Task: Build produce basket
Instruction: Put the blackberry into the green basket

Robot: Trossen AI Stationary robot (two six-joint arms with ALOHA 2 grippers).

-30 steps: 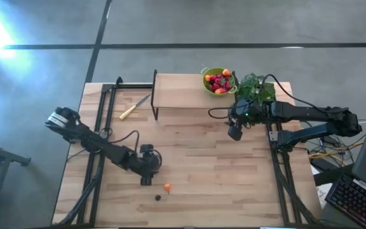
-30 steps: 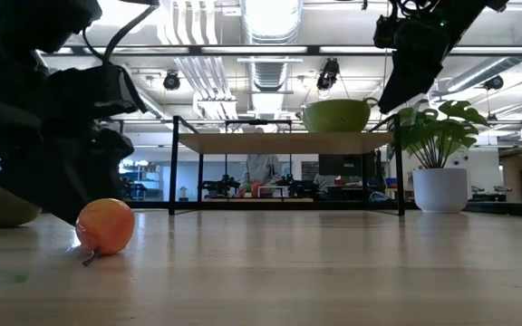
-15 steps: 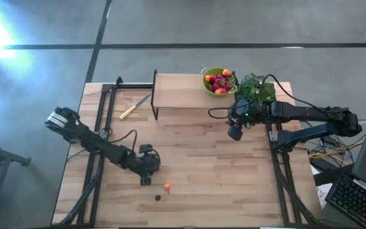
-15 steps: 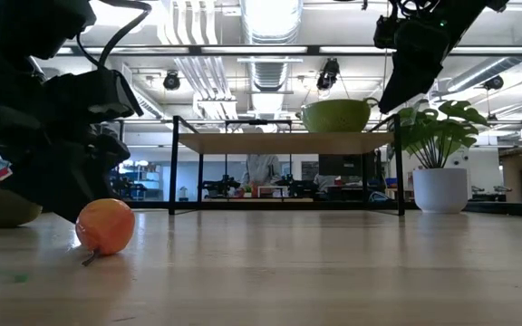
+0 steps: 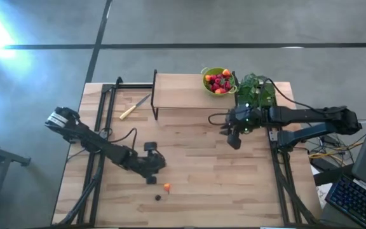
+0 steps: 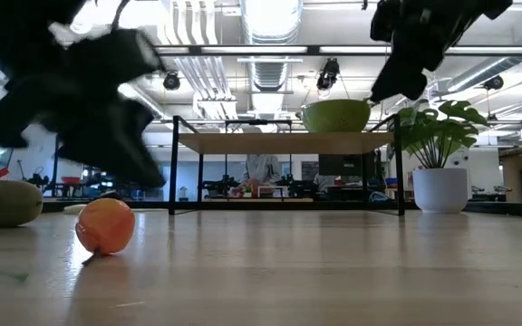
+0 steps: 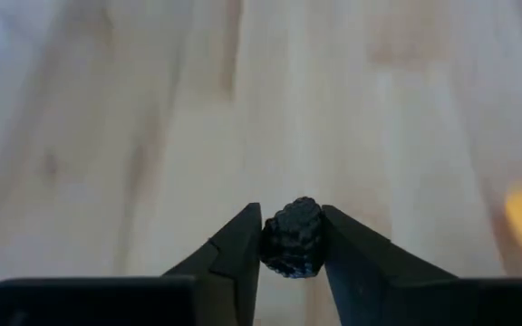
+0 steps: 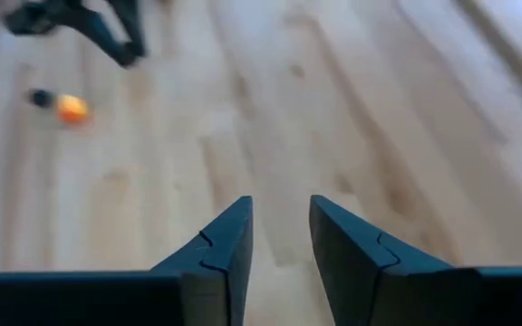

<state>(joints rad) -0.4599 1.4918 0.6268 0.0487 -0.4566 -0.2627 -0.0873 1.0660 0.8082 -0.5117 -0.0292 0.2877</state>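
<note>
The left hand is closed on one dark purple berry, the bumpy fruit pinched between both fingertips above the bare wood of the desk. In the high view this hand sits toward the desk's front edge, left of the middle.

Two loose fruits lie on the desk just beside it: one orange fruit and one dark berry a little nearer the front edge (the pair also shows far off in the right wrist view, orange beside dark). In the low view the orange fruit rests on the wood, with one brownish-green oval kiwi-like fruit lying at the picture's left edge behind it.

The produce basket, one lime-green colander, stands on the right end of the raised wooden shelf at the desk's back edge, holding a heap of red and orange fruits too small to count. One potted plant stands just beside it, toward the back right corner. One yellow-handled knife lies near the back left corner, left of the shelf.

The right hand hangs above the desk in front of the plant, its fingers parted and holding nothing.
</note>
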